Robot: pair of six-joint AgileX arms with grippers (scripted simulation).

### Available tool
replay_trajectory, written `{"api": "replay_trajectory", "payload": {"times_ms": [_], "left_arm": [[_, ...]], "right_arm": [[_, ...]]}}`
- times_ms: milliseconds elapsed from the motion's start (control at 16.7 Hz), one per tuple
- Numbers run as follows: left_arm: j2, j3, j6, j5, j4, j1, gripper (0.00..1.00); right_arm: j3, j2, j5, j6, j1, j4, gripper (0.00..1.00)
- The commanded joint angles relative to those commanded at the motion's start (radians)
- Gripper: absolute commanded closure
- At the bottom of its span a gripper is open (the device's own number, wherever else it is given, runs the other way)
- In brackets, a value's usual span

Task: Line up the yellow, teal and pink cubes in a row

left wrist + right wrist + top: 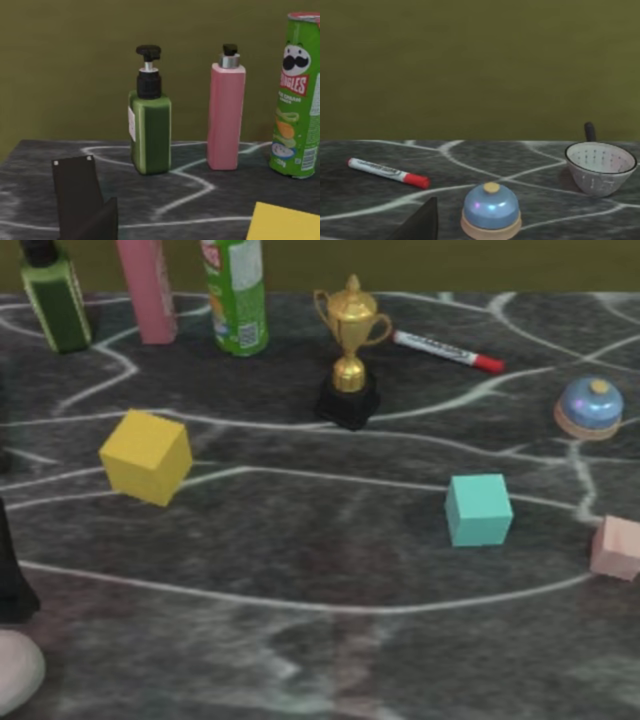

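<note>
Yellow cube [146, 456] near table's left edge, teal cube [478, 509] right of centre, pink cube [616, 547] at right edge; jaws' state cannot be told.

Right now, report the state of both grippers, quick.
Left gripper: at the table's left edge near the yellow cube, holding nothing visible; open or shut cannot be told.
Right gripper: near the blue bell; cannot be told.

pink cube [616, 547] cut by right edge; yellow cube [282, 222] mostly cropped in left wrist view
</note>
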Motion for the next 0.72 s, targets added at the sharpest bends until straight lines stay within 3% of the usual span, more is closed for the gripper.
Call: {"api": "replay_trajectory", "payload": {"times_ms": [300, 720], "left_arm": [[0.000, 0.000, 0.000, 0.000, 0.000, 0.000, 0.00], [0.000, 0.000, 0.000, 0.000, 0.000, 0.000, 0.00]], "right_arm": [[0.057, 0.062, 0.000, -0.049, 0.004, -0.041, 0.00], [0.428, 0.570, -0.004, -0.373, 0.038, -0.313, 0.00]]}}
